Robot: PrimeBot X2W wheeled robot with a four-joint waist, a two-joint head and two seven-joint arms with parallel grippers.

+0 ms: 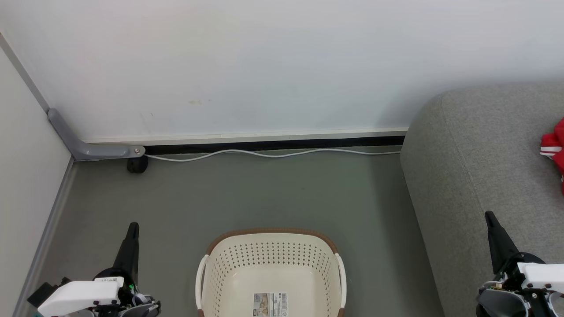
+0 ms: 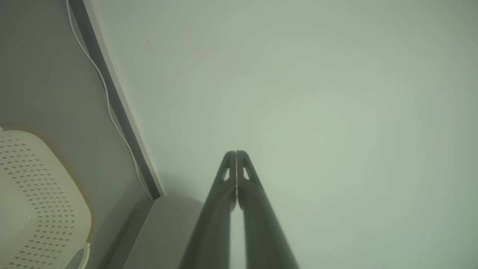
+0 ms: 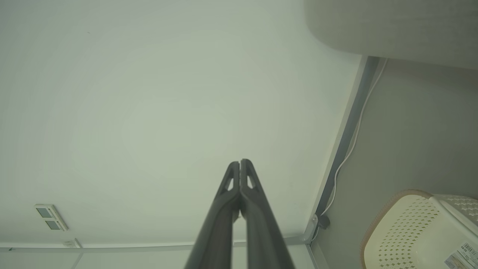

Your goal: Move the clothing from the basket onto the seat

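left tool (image 1: 133, 225): fingers pressing together, holding nothing
right tool (image 1: 488, 214): likewise closed, empty, hanging beside seat (image 1: 476, 145)
floor (image 1: 264, 193): grey, meeting white wall (image 1: 264, 66), cable (image 1: 264, 154) lying along it
basket (image 1: 271, 231): sitting on floor, sticker (image 1: 269, 304) showing
clothing (image 1: 554, 145): red, white-striped, lying on seat

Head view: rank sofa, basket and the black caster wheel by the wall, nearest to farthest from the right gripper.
1. sofa: right beside the right gripper, whose fingers show against its front edge.
2. basket: on the floor, off to the gripper's left.
3. caster wheel: far left, at the foot of the wall.
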